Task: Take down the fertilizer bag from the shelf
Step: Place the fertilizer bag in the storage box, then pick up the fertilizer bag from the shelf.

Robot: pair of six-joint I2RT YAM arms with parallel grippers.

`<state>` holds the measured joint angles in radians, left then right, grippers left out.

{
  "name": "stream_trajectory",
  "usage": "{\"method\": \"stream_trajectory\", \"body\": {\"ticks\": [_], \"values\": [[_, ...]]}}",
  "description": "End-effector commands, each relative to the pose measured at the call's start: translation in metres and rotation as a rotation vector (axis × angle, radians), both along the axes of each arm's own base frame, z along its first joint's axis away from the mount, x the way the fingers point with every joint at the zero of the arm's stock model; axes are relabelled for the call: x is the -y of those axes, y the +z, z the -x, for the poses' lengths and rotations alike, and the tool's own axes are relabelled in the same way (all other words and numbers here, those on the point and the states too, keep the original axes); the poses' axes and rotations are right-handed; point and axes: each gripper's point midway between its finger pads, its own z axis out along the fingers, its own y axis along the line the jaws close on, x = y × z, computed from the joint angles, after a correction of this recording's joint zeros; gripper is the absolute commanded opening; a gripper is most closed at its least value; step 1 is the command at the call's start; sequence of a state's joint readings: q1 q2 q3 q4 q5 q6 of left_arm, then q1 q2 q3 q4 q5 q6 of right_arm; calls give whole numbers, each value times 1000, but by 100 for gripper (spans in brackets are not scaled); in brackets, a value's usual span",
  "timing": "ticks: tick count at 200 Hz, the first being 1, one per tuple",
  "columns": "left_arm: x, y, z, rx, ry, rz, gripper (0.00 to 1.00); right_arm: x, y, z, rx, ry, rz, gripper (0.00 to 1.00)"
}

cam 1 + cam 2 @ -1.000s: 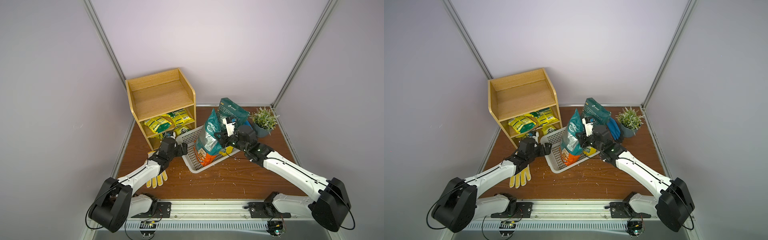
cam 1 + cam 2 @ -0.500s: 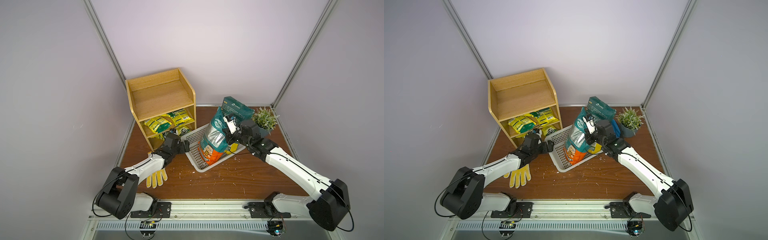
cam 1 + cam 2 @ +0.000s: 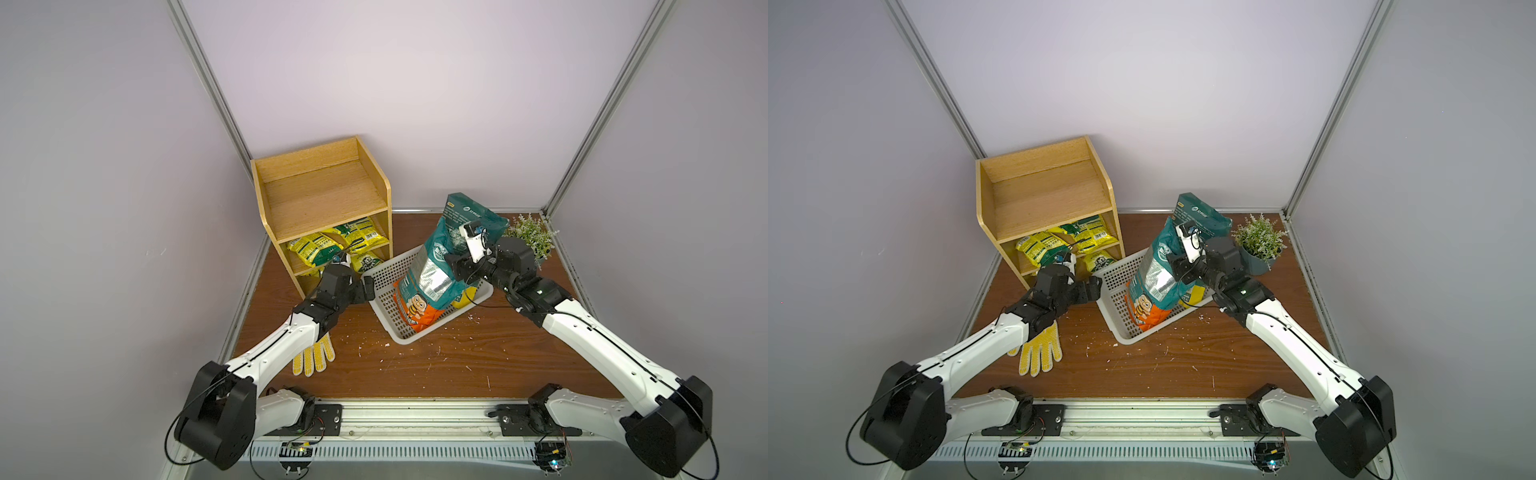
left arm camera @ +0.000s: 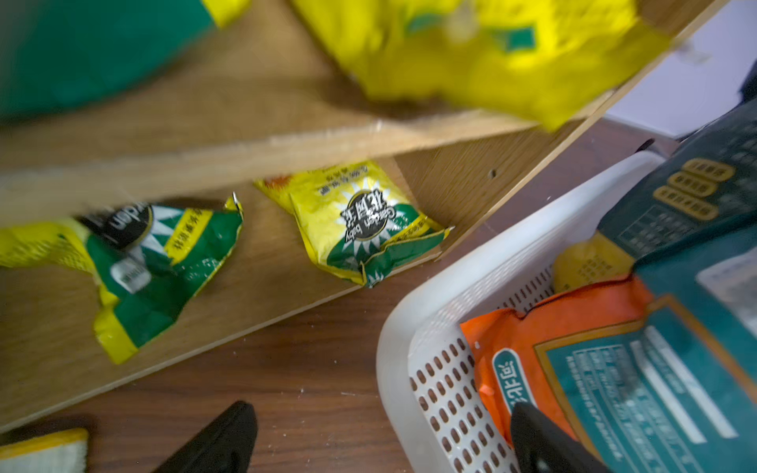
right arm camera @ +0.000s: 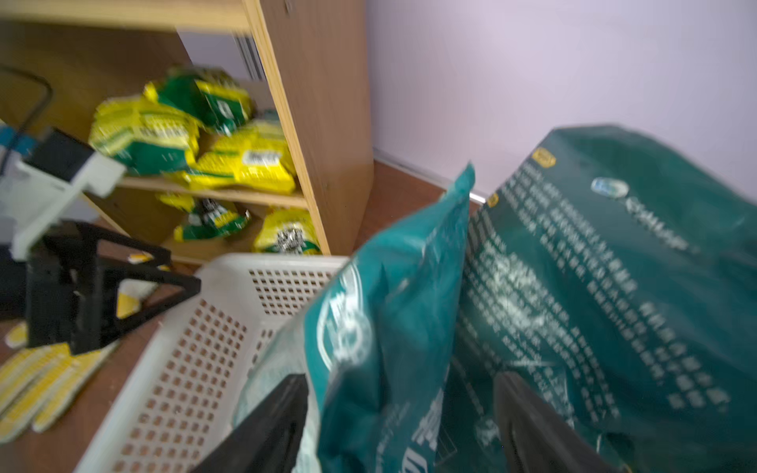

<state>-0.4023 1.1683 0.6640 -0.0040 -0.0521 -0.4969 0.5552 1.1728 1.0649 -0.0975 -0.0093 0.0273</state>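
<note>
In both top views the wooden shelf point(image 3: 320, 199) stands far left, with yellow packets point(image 3: 332, 245) on its two lower tiers. The bag point(image 3: 428, 278), teal above and orange below, is off the shelf. It stands tilted in the white basket point(image 3: 399, 338) at mid-table, just right of the shelf. A dark bag point(image 3: 473, 216) rises behind it, and a plant point(image 3: 532, 237) sits far right. My left gripper point(image 3: 368, 287) hangs at the basket's left rim, and a yellow glove point(image 3: 313, 359) lies partly under that arm. My right gripper point(image 3: 1177, 266) is at the bag's right side, near its top. From my left wrist, my left gripper's point(image 4: 381, 409) jaws are spread wide and released, one finger over the brown table, the other over the basket. The bag's orange end lies inside the basket, with packets on the shelf's bottom tier beyond. From my right wrist, blurred, my right gripper's point(image 5: 401, 381) jaws stand apart, unclenched, and the bag's upper fold stands between them without being pinched. The dark bag is right behind that fold.
</note>
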Motion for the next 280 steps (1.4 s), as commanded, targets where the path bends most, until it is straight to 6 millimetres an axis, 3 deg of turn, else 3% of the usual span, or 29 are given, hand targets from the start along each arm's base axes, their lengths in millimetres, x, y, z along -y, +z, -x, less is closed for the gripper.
{"method": "stream_trajectory", "body": {"ticks": [1, 21, 37, 87, 123, 152, 184, 224, 266, 280], "values": [[-9, 25, 5, 62, 7, -46, 100, -21, 63, 10, 36, 71, -204, 81], [-17, 35, 10, 86, 6, -70, 100, -61, 66, 17, -37, 171, -323, 86], [-26, 31, 13, 70, 3, -70, 100, -90, 58, 20, -93, 220, -408, 87], [-56, 13, 26, 95, 67, -98, 100, -169, 20, 19, -253, 297, -572, 70], [-62, 19, 31, 160, 83, -110, 100, -195, -8, -4, -350, 248, -705, 58], [-65, 28, 26, 205, 94, -111, 100, -222, -19, -25, -409, 250, -753, 59], [-72, 25, 22, 190, 107, -86, 100, -236, -29, -48, -418, 220, -789, 66], [-74, 27, 23, 200, 114, -85, 100, -225, -42, -79, -415, 158, -832, 65], [-75, 30, 24, 212, 118, -82, 100, -225, -50, -89, -401, 132, -828, 52], [-75, 30, 24, 212, 119, -82, 100, -226, -53, -92, -406, 128, -839, 40]]}}
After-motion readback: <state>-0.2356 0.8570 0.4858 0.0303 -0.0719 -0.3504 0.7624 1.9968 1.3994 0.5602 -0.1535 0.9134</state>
